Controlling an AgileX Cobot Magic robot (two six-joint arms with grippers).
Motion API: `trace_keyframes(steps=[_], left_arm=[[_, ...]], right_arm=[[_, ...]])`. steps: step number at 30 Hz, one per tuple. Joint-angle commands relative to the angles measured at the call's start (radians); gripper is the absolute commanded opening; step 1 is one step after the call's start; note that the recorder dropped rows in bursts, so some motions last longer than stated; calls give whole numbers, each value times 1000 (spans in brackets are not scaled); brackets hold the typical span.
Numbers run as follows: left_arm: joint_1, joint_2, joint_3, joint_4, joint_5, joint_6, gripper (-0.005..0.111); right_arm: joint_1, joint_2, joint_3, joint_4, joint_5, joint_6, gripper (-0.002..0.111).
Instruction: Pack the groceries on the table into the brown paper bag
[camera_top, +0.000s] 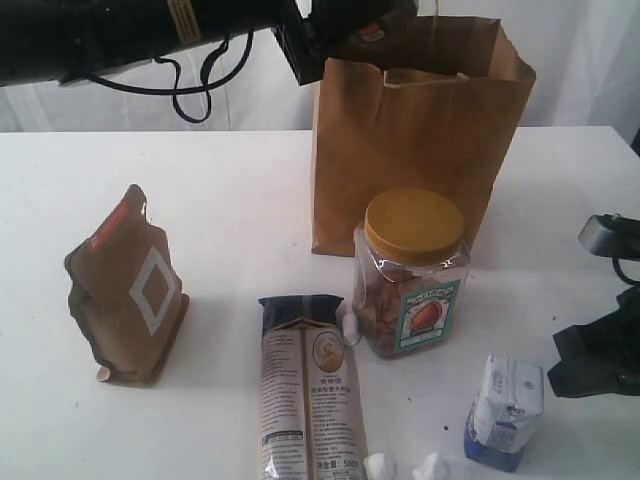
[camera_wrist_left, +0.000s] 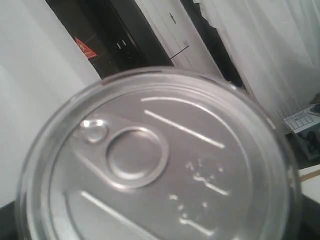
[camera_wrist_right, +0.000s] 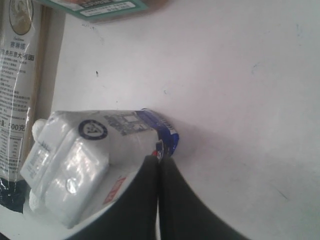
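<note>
The brown paper bag (camera_top: 420, 150) stands upright at the back of the white table (camera_top: 230, 190). My left gripper (camera_top: 345, 30) hangs above the bag's open left corner, shut on the dark pull-tab can (camera_top: 372, 30). The can's silver lid (camera_wrist_left: 150, 165) fills the left wrist view and hides the fingers. The brown pouch (camera_top: 130, 290) stands at the left. At the front lies the noodle packet (camera_top: 310, 400), and the yellow-lidded nut jar (camera_top: 412, 275) stands before the bag. The blue-white carton (camera_top: 505, 410) (camera_wrist_right: 95, 155) stands at the front right, with my right gripper (camera_wrist_right: 159, 162) (camera_top: 600, 350) shut and empty beside it. The yellow grain bottle is out of view.
Small white lumps lie by the jar (camera_top: 350, 325) and at the front edge (camera_top: 378, 465). A black cable (camera_top: 200, 85) hangs from the left arm. White curtains hang behind the table.
</note>
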Motion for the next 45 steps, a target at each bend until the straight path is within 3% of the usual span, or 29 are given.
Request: trace_keyframes(steps=[1, 15, 24, 33, 40, 45], left_arm=[[-4, -4, -3, -21, -49, -2, 0], [-17, 7, -3, 51, -30, 42, 0], [-44, 7, 1, 1, -49, 26, 0], [-42, -51, 137, -6, -49, -5, 0], [-6, -136, 199, -108, -49, -3, 0], [82, -189, 265, -127, -49, -62, 0]], right_arm=[[1, 0, 3, 8, 15, 0, 0], [1, 0, 3, 8, 24, 0, 0], [1, 0, 3, 8, 26, 0, 0], [1, 0, 3, 8, 26, 0, 0], [1, 0, 34, 8, 21, 0, 0], [1, 0, 91, 4, 0, -3, 0]])
